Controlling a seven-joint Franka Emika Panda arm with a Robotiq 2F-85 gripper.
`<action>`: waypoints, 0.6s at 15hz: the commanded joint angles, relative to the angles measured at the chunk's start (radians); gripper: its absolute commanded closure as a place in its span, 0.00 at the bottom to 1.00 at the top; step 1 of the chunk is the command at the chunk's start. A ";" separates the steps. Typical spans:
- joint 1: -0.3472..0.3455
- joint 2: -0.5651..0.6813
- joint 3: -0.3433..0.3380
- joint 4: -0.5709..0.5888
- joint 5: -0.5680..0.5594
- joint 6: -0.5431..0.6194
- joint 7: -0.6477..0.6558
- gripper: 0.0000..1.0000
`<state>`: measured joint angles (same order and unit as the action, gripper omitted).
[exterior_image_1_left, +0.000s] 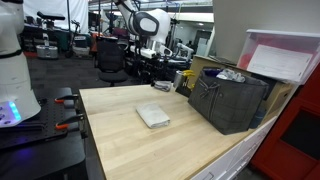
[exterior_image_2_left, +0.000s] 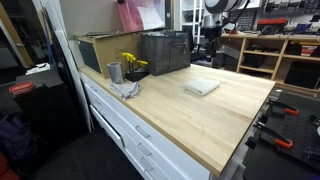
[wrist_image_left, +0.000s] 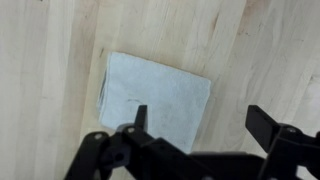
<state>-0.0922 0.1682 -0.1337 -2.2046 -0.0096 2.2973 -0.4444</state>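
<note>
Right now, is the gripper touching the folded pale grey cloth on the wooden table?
Apart. In an exterior view the folded pale grey cloth lies bare on the wooden table, no gripper near it; wrist view: open gripper above.

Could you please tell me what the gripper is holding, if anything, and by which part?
Nothing is held: the gripper stands open above the folded pale grey cloth lying on the light wooden tabletop.

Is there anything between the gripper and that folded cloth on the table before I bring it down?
Nothing visible. In the wrist view the open gripper hangs over the folded grey cloth, with only bare wooden tabletop around it. In an exterior view the dark grey fabric tote stands well apart from the cloth.
</note>
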 joint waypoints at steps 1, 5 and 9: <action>-0.028 0.152 0.041 0.132 -0.020 -0.006 -0.071 0.00; -0.075 0.299 0.068 0.251 -0.011 -0.002 -0.098 0.26; -0.134 0.421 0.075 0.375 0.024 -0.015 -0.048 0.48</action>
<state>-0.1740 0.5069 -0.0800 -1.9344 -0.0140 2.2975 -0.5044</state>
